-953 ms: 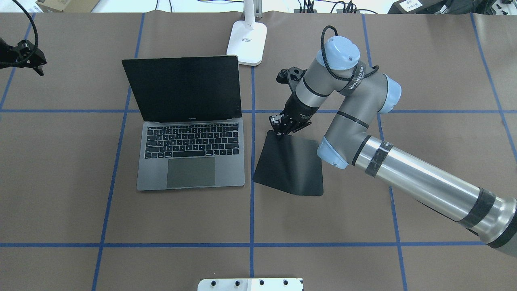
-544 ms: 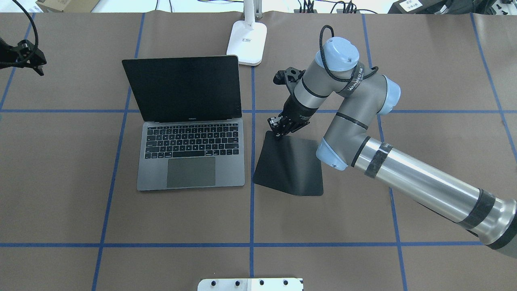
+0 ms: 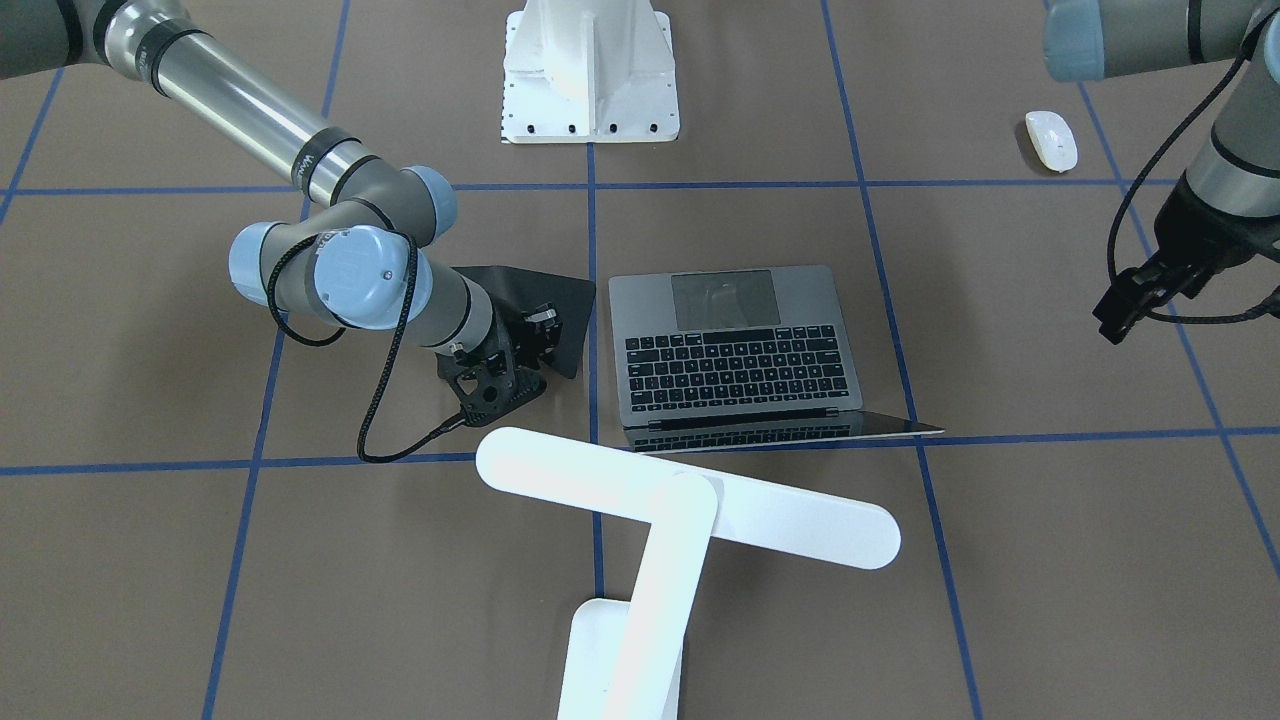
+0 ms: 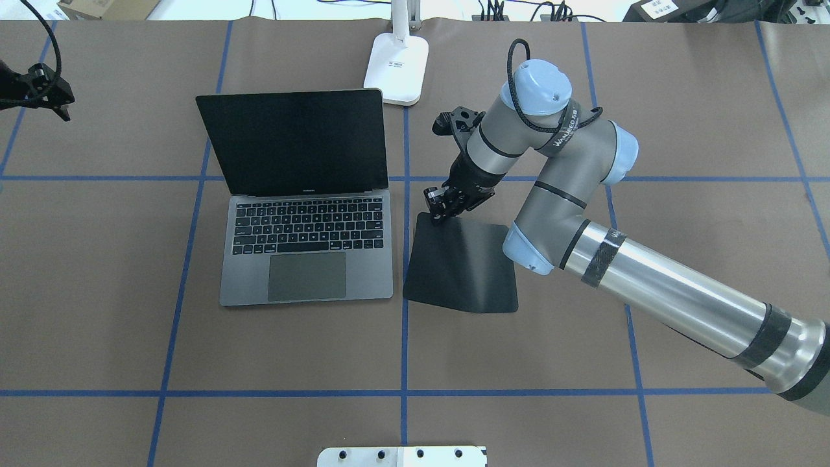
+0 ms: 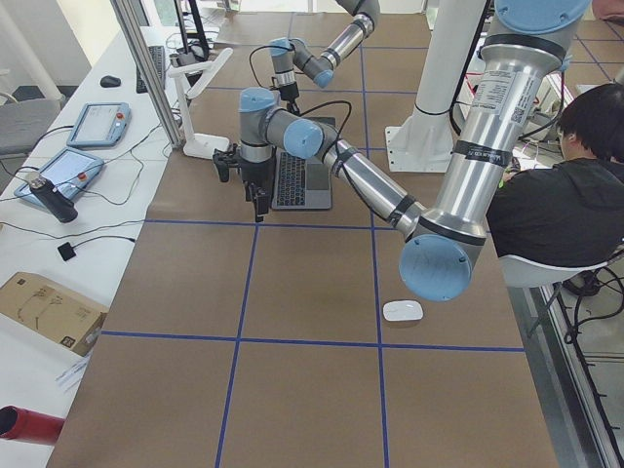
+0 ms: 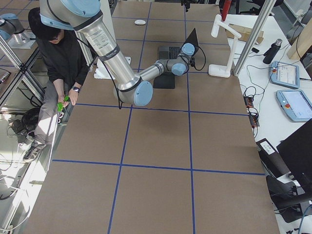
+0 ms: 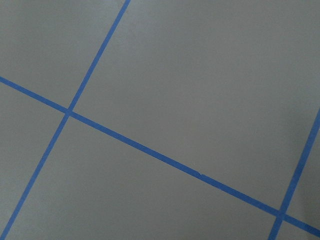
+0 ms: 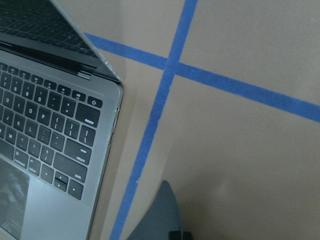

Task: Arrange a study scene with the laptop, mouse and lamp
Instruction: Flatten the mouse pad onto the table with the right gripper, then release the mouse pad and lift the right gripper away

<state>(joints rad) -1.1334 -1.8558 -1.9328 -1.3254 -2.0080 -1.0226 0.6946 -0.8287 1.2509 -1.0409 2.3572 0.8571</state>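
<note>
The laptop [image 4: 305,250] lies open left of the table's middle, its dark screen up; it also shows in the front view [image 3: 735,345] and the right wrist view [image 8: 45,135]. My right gripper [image 4: 436,209] is starting to open at the far left corner of a black mouse pad [image 4: 463,269] just right of the laptop. The lamp [image 3: 690,510] stands behind the laptop, its base [image 4: 397,61] at the far edge. The white mouse [image 3: 1052,140] lies far off on my left side. My left gripper [image 4: 55,104] hangs there over bare table; it is open.
A white ribbed pedestal [image 3: 590,70] with bolt holes stands at the table's near edge. Blue tape lines [image 7: 150,147] cross the brown table. A seated person [image 5: 575,175] is beside the table. Monitors and cables lie beyond the far edge.
My right gripper has moved a little left with the pad's corner, and the mouse pad has slid slightly toward the laptop. The left arm has not moved.
</note>
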